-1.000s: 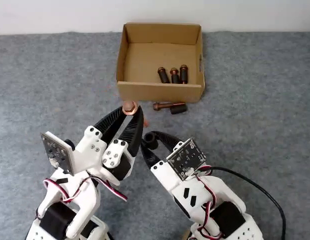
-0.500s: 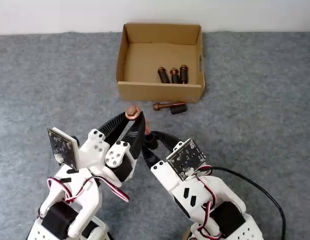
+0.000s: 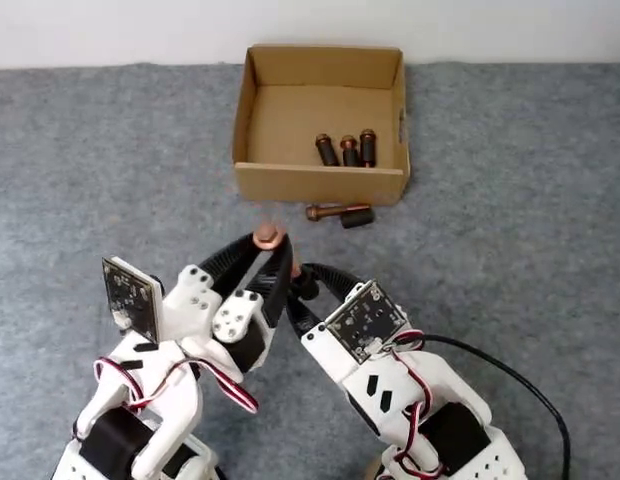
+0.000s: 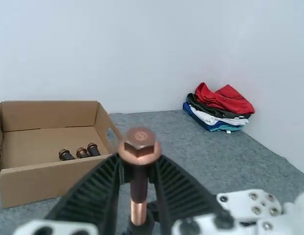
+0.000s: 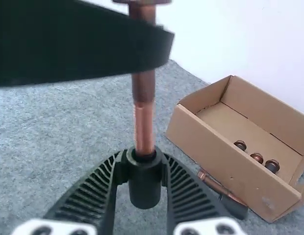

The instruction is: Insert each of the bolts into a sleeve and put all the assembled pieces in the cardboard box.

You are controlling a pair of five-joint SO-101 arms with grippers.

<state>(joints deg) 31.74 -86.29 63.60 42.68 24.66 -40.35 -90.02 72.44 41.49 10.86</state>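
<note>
Copper hex-head bolt (image 4: 139,147), clamped in left gripper (image 4: 137,165), sits tip-first in black cylindrical sleeve (image 5: 143,183) clamped by right gripper (image 5: 143,164). Insertion step; next likely needs straight coaxial push.

The carpet (image 3: 520,200) is lying open to either side of the box (image 3: 320,184). A loose bolt and sleeve are lying just before its front wall, blocking the low approach there. Inside, three pieces (image 3: 348,150) are crowding the right half, leaving the left half free.

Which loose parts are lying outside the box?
The bolt and sleeve lying on the carpet in front of the cardboard box; the three finished pieces lie inside.
</note>
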